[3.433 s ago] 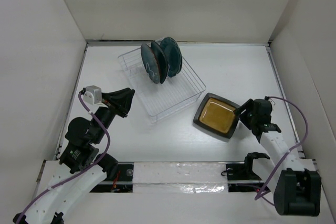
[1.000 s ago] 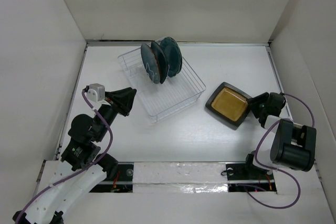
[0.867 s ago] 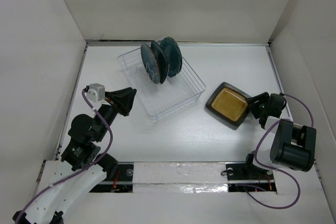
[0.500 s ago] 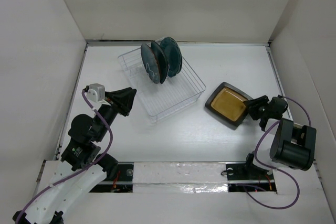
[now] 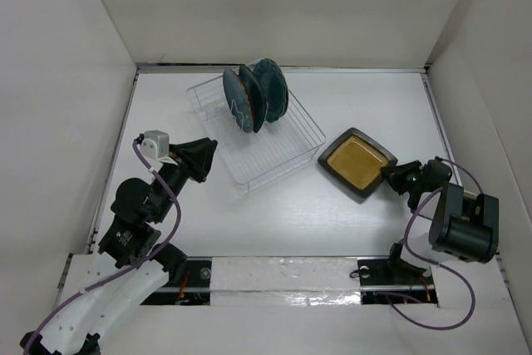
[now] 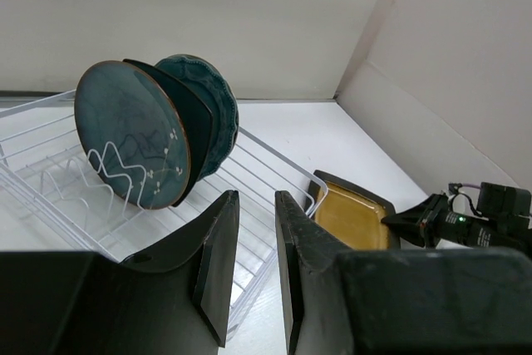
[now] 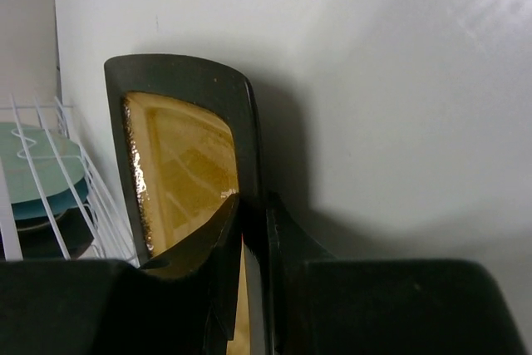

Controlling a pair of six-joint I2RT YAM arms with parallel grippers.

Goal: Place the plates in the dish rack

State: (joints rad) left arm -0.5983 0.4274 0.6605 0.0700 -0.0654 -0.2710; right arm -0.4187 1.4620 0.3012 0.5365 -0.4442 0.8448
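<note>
The clear dish rack stands at the back centre. Three plates stand upright in it: a round teal plate with a white flower motif in front, a dark plate behind it, and a teal scalloped plate at the back. No fifth plate shows. My right gripper is shut on the right rim of the black-rimmed amber square plate, just right of the rack. In the right wrist view, the gripper pinches the black rim of the plate. My left gripper is slightly open and empty, left of the rack.
White walls enclose the table on the left, back and right. In the left wrist view, the rack, the flower plate, the amber plate and the right gripper lie beyond my left gripper. Rack wires show left of the amber plate.
The right gripper has carried the amber plate up and to the right from its earlier spot, then turned it and shifted it slightly left toward the rack. The left arm has barely moved.
</note>
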